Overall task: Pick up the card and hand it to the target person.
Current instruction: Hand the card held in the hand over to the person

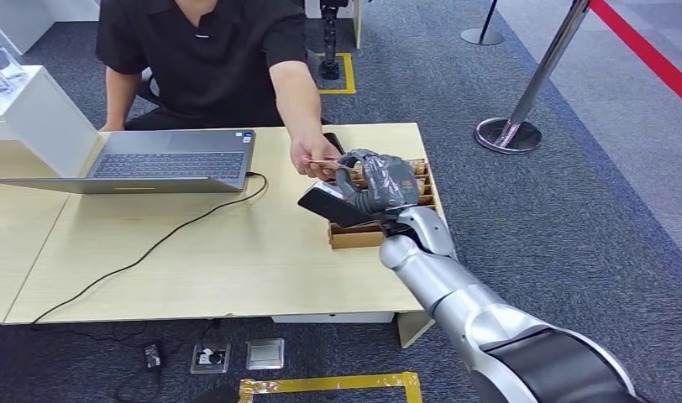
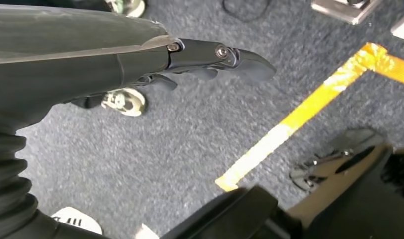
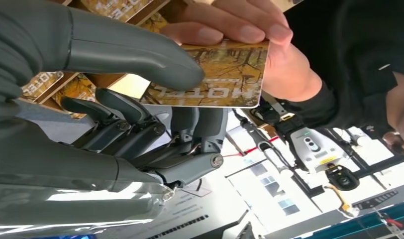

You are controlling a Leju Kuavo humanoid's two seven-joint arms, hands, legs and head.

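Note:
The card (image 3: 225,74), printed with an autumn forest and the word HOTEL, is pinched between my right hand's (image 3: 115,114) thumb and fingers. A person's hand (image 3: 269,59) grips the card's far edge at the same time. In the head view my right hand (image 1: 375,183) is raised over the table's right end, and the seated person's hand (image 1: 312,159) meets it at the card (image 1: 325,163). My left hand (image 2: 140,64) hangs over grey carpet, its fingers stretched out and holding nothing.
A wooden box (image 1: 359,237) with more cards sits under my right hand, with a black flat device (image 1: 329,206) beside it. An open laptop (image 1: 170,159) and its cable lie on the light wood table (image 1: 195,260). A stanchion (image 1: 510,134) stands at the right.

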